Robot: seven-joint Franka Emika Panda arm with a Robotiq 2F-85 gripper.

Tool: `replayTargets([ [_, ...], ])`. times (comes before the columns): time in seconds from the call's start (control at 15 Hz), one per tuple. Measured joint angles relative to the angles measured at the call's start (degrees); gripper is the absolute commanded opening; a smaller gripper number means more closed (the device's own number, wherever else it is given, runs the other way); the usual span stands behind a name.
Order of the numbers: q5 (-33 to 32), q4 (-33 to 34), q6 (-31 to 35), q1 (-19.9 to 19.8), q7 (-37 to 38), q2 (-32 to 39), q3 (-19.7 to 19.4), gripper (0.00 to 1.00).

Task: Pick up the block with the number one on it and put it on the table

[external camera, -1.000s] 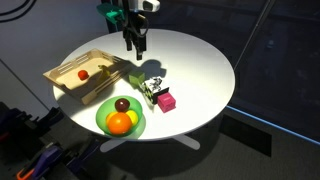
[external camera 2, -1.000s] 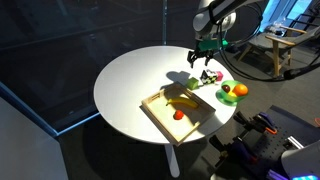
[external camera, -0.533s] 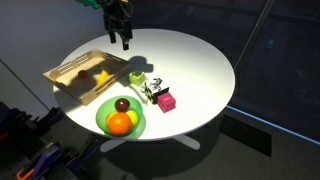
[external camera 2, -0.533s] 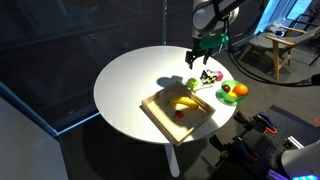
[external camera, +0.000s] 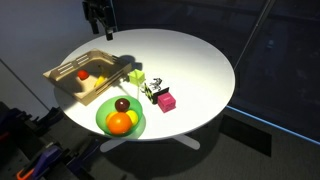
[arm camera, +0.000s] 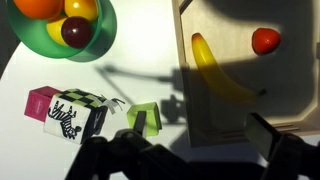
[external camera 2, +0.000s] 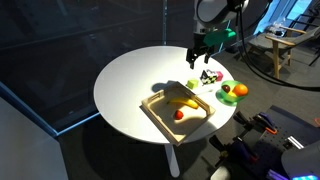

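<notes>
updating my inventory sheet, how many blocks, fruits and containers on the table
blocks: 3 (magenta cube, dark patterned block, yellow-green cube)
fruits: 6 (orange, two yellow, dark red on green plate; banana, red one in wooden tray)
containers: 2
total: 11

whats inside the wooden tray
The wooden tray holds a banana and a small red fruit. A gripper finger covers part of its lower edge in the wrist view.

We count three cubes on the one white desk (external camera: 195, 60): one magenta cube (arm camera: 40, 102), one yellow-green cube (arm camera: 144, 119), one dark block with whitish patches (arm camera: 75, 115); one wooden tray (arm camera: 290, 85) holds two pieces, one banana (arm camera: 215, 72) and one small red fruit (arm camera: 265, 40), perhaps a tomato; one green bowl (arm camera: 38, 42) holds four round fruits, one orange fruit (arm camera: 40, 6), two yellow fruits (arm camera: 82, 8), one dark red fruit (arm camera: 76, 31); six fruits altogether.
</notes>
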Motion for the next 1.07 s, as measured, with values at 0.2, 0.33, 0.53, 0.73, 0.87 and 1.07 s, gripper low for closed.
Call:
replayTargets([
  [0.2, 0.0, -1.1, -1.7, 0.1, 0.1, -2.7, 0.9, 1.0],
  [0.33, 0.0, -1.3, -2.9, 0.1, 0.2, -4.5, 1.3, 1.0],
  [0.53, 0.0, -1.6, -4.6, 0.1, 0.3, -7.3, 2.0, 1.0],
  [0.73, 0.0, -2.0, -6.4, 0.1, 0.4, -10.0, 2.7, 1.0],
  [0.87, 0.0, -2.3, -8.0, 0.1, 0.4, -11.6, 3.2, 1.0],
  [1.07, 0.0, -2.6, -11.2, 0.1, 0.4, -14.1, 3.9, 1.0],
])
